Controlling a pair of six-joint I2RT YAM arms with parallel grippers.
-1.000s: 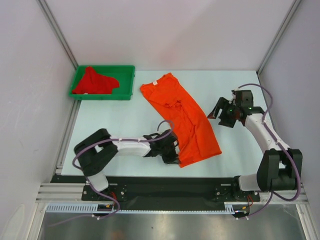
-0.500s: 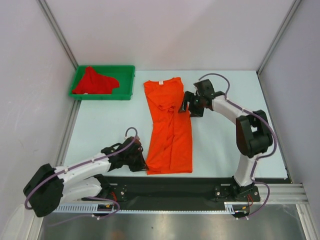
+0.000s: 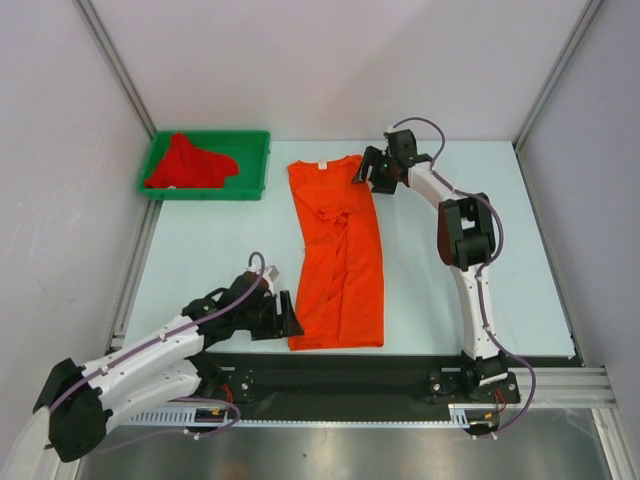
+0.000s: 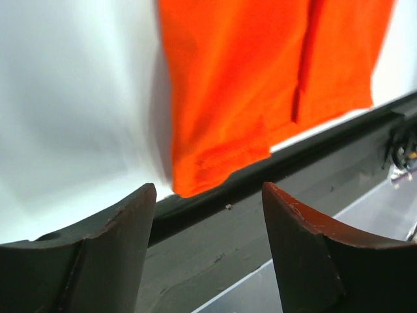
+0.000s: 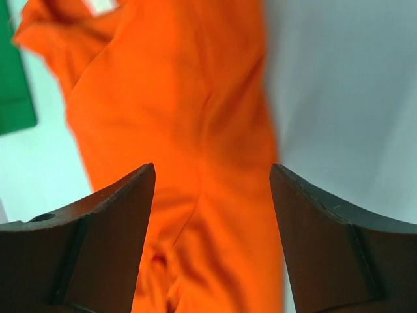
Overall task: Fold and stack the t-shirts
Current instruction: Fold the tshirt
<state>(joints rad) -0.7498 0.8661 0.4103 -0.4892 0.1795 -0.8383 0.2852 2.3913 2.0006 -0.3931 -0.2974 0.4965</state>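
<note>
Table (image 3: pixel 220 250): pale top; you've got one tee flat on it mid-way btw the arms, tray at the far-left corner
Orange tee (image 3: pixel 340 260): lies lengthwise as a narrow strip, collar at the far end, hem right at the near edge by the dark rail; creases and overlapping layers run down its middle, so it isn't smooth
Green tray (image 3: pixel 252 165): far left, well apart from the orange tee
Red tee (image 3: pixel 190 165): bunched in a heap inside the tray, left-of-centre, not laid out
Left gripper (image 3: pixel 285 322): low at the near edge, just beside the hem's left corner; your left wrist cam shows both fingers (image 4: pixel 117 248) spread wide w/ nothing btw them, hem corner just beyond the tips, not gripped
Right gripper (image 3: pixel 368 172): at the far end by the tee's right shoulder/sleeve; right wrist cam shows jaws spread above orange cloth, nothing pinched; can't tell if the tips touch the fabric
Neck label (image 3: pixel 322 164): small white patch at the collar, far end, approx centred
</note>
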